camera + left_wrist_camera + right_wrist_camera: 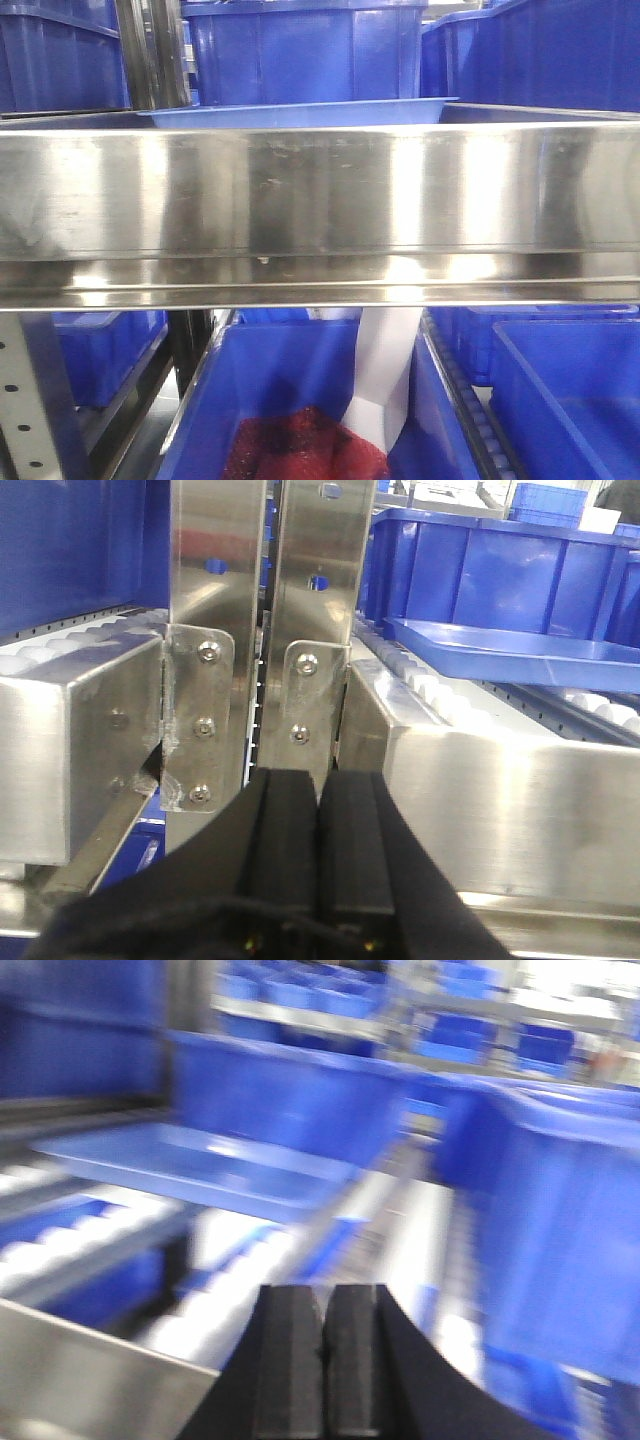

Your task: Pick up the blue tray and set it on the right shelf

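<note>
Right now the blue tray (520, 650) sits flat on the white rollers (430, 685) of the right shelf (320, 215), behind the shelf's tall shiny front lip. In the front view only its thin rim (300, 112) peeks over that lip. Deep dark-blue bins (490, 575) stand just behind it and beside it.

The left gripper (318, 840) has its two black fingers pressed together, with nothing between them. It hangs in front of the two steel posts (265, 630), to the left of the tray and not touching it. The right gripper (322, 1360) is also pressed together and holds nothing. Its picture is blurry, but the tray (190, 1165) shows ahead and to its left, well clear of the fingers.

The tray looks thin and light, like stiff plastic. It is glossy, so it may be slippery. It looks empty, though its floor is partly hidden. The best place to hold it seems to be the flared rim, pinched on a long side or near a corner. A thin rim can bend a little, so a hold on both sides would likely keep it level. On rollers it could slide away when pushed.

Since the tray already rests on the shelf, the job looks close to done.
</note>
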### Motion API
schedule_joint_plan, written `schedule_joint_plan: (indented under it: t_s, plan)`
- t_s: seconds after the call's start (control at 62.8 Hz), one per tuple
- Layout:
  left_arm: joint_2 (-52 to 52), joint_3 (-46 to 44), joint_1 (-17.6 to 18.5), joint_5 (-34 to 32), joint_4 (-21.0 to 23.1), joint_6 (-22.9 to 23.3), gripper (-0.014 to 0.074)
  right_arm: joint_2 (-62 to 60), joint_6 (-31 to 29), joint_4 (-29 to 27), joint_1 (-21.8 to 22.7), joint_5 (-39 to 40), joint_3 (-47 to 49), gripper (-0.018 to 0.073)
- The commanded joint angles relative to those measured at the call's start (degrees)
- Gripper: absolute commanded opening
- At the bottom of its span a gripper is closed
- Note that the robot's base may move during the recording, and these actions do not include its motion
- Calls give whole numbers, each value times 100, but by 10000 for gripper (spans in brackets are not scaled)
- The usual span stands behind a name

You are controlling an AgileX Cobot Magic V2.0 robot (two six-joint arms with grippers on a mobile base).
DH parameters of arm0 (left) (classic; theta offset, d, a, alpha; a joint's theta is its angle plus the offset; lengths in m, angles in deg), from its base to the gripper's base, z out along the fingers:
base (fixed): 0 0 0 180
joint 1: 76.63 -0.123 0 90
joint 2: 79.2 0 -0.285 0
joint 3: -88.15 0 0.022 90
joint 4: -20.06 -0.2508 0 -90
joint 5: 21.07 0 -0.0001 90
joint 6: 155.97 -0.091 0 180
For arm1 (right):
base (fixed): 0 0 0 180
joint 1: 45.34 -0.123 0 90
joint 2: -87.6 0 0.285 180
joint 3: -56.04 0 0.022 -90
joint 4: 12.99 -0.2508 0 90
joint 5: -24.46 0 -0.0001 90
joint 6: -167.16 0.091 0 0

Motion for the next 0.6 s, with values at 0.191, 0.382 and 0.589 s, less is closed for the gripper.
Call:
schedule_joint_plan:
  t_s: [0.191,0.382,0.589]
  plan:
    - [-70,172,-6,-530,38,-29,-48,-793,-622,-430,1430,667,-964,52]
    - [-70,172,-6,-527,38,-29,-48,-1235,-611,-544,1543,1376,-1908,52]
    - [-70,172,-6,-527,38,-29,-48,-1286,-541,-826,1543,1784,-2201,52]
